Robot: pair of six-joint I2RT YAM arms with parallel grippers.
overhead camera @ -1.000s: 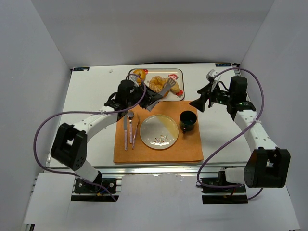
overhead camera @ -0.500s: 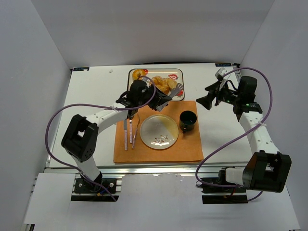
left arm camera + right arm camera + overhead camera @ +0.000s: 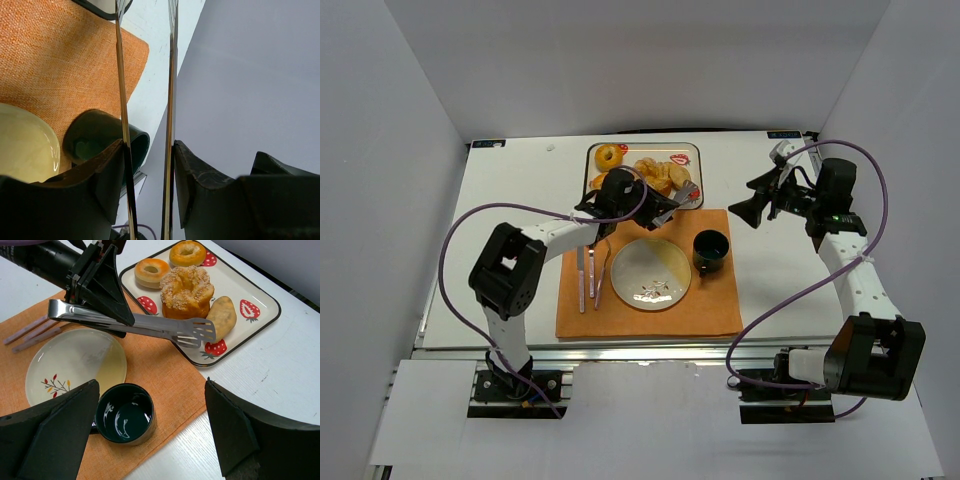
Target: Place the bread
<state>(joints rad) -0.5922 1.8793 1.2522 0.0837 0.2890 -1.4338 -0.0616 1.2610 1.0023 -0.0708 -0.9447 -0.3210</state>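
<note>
The bread point(image 3: 221, 315) is a small tan oval roll at the right end of the strawberry-print tray point(image 3: 260, 297); it also shows in the top view point(image 3: 678, 174). My left gripper point(image 3: 632, 206) point(image 3: 148, 150) is shut on metal tongs point(image 3: 150, 325). The tong tips hang empty over the tray's near edge, just beside the bread and apart from it. My right gripper point(image 3: 760, 206) point(image 3: 150, 387) is open and empty, held above the table to the right of the orange placemat point(image 3: 650, 315).
Two ring doughnuts point(image 3: 150, 271) and a larger crumb-topped pastry point(image 3: 186, 290) share the tray. A pale plate point(image 3: 650, 273) point(image 3: 75, 365) and a dark green cup point(image 3: 710, 250) point(image 3: 124, 413) sit on the placemat. Purple-handled cutlery point(image 3: 588, 275) lies left of the plate.
My left arm has reached further towards the tray, carrying the tong tips right to its near right edge. My right arm drew back to the right, then stayed still.
</note>
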